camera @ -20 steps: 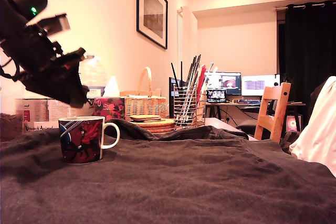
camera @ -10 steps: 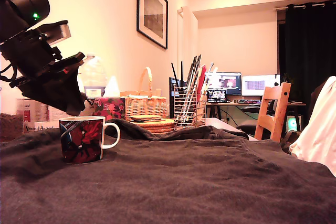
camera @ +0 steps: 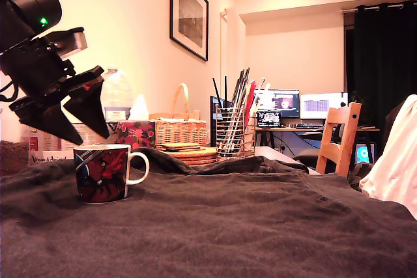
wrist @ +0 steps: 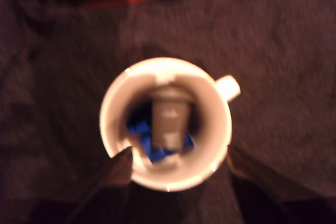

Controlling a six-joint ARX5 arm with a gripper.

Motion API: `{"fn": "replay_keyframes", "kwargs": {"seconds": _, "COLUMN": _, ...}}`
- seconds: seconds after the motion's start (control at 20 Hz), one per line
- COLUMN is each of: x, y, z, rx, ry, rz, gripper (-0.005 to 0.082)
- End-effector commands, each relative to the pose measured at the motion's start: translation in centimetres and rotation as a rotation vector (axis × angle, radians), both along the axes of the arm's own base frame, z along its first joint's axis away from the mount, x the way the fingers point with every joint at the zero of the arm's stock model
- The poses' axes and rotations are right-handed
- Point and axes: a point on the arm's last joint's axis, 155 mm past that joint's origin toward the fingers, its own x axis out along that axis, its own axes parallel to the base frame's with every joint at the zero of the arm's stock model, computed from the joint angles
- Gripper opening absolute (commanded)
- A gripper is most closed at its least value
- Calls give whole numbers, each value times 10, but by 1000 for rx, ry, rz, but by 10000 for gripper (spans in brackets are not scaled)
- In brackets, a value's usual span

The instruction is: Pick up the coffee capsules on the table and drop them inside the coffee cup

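On the table (camera: 260,226), draped in a wrinkled dark cloth, the coffee cup (camera: 101,174) stood upright near the exterior view's left, its white handle turned toward that view's right. Directly above the cup hung the gripper (camera: 88,140), tilted downward on the black arm, its two dark fingers (camera: 91,105) spread apart with a clear gap between them and nothing held; their tips stopped just short of the rim.

From the wrist view, looking straight down, the coffee cup (wrist: 116,95) filled the middle of the picture, its white rim a full ring and its handle sticking out to one side. Both coffee capsules lay inside it: the grey capsule (wrist: 169,116) rested on top, lying on its side across the bottom, and the blue capsule (wrist: 142,132) sat beneath and beside it, partly covered. The picture was blurred, so the finer details of the capsules could not be made out. The spread fingers (wrist: 113,169) showed as dark shapes on either side of the cup, outside its rim.

Behind the cup, in the exterior view, stood a wicker basket (camera: 179,128), a wire-mesh utensil holder (camera: 229,133) full of tall utensils, and a wooden chair (camera: 339,138) further toward that view's right.
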Motion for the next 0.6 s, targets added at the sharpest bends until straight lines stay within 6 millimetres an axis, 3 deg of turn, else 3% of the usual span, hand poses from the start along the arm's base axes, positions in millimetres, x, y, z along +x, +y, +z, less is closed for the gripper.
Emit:
{"fn": "replay_keyframes", "kwargs": {"seconds": 0.0, "x": 2, "y": -6, "z": 4, "rx": -18, "ry": 7, "rz": -13, "gripper": 346}}
{"fn": "replay_keyframes", "kwargs": {"seconds": 0.2, "x": -3, "y": -16, "z": 17, "rx": -68, "ry": 22, "rz": -51, "gripper": 20}}
{"fn": "replay_keyframes", "kwargs": {"seconds": 0.25, "x": -4, "y": -16, "z": 22, "rx": -74, "ry": 12, "rz": -54, "gripper": -25}}
{"fn": "replay_keyframes", "kwargs": {"seconds": 0.55, "x": -3, "y": -13, "z": 71, "rx": -75, "ry": -129, "rz": -43, "gripper": -20}}
